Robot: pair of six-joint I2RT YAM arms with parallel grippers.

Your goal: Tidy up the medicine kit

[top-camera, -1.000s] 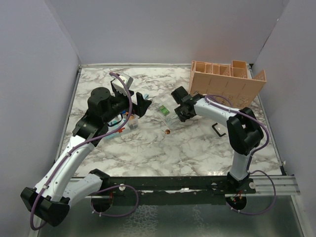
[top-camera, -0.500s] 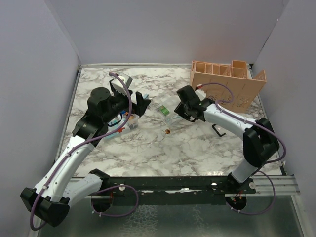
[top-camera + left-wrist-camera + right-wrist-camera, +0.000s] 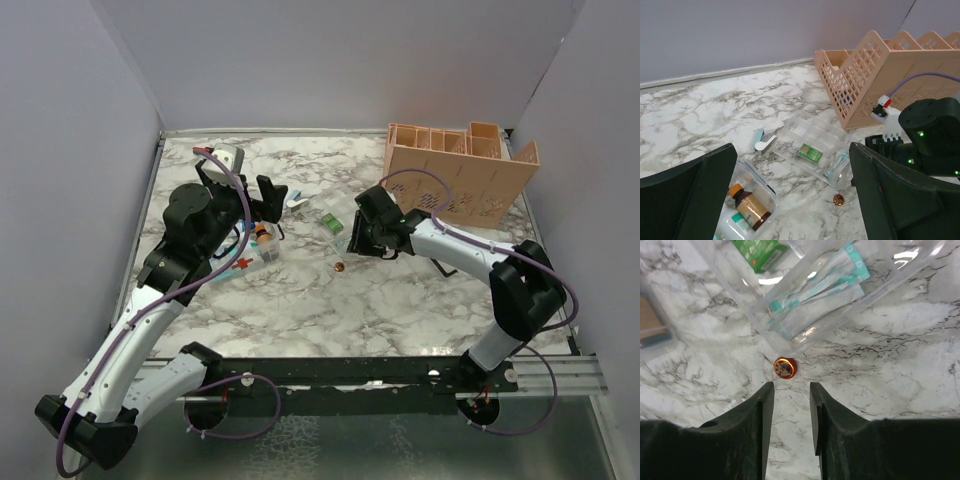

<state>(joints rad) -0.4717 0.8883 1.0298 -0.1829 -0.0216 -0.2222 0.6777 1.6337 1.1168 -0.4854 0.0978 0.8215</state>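
Clear plastic tray [image 3: 805, 335] ahead of our right gripper [image 3: 791, 386] looks light, stiff, slippery; we'd pinch its rim. Right jaws slightly apart, empty; left gripper [image 3: 790, 160] wide open.

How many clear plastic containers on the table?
2. Left container holds a brown bottle; mid-table container holds a green box and teal packets. Others may be hidden.
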